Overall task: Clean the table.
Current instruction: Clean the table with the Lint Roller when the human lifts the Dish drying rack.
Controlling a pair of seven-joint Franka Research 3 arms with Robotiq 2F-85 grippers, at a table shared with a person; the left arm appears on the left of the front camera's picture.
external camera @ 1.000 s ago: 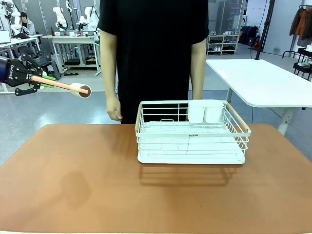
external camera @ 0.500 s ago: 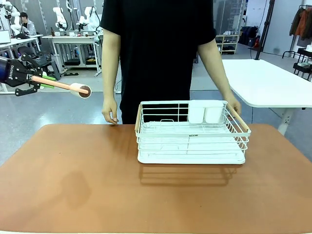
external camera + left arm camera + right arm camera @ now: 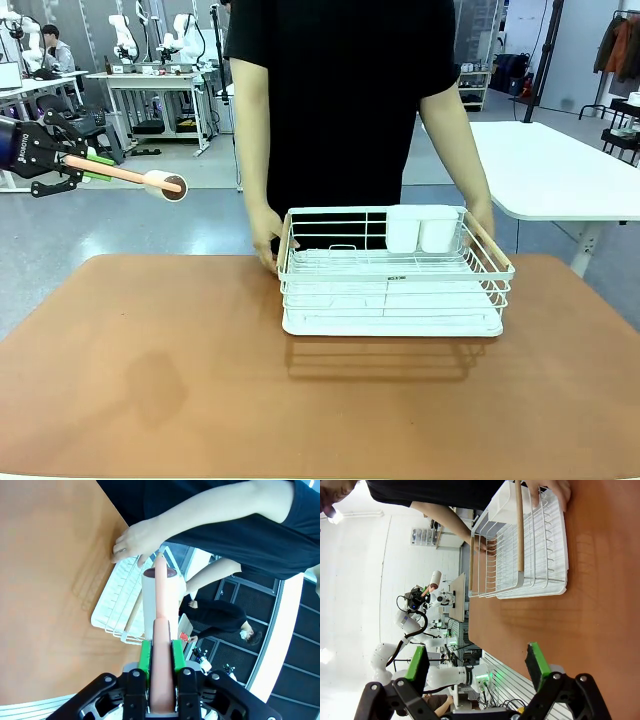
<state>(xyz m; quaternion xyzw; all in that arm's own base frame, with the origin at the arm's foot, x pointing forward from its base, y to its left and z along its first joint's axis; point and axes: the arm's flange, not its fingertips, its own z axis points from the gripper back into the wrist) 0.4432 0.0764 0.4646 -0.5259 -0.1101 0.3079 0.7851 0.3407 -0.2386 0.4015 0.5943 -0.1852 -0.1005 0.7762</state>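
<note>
Our left jaws pinch the peach handle of a cleaning roller (image 3: pixel 130 175), held in the air off the ten o'clock corner of the terracotta desk (image 3: pixel 150 350); our right jaws stand spread over the desk. Sweeping in now, we judge, could drive the roller head into the person's hand (image 3: pixel 266 240) at the nine o'clock end of the white dish rack (image 3: pixel 395 275).

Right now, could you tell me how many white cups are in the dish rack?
2: the left cup and the right cup stand side by side at the far edge of the dish rack. None seems hidden.
</note>
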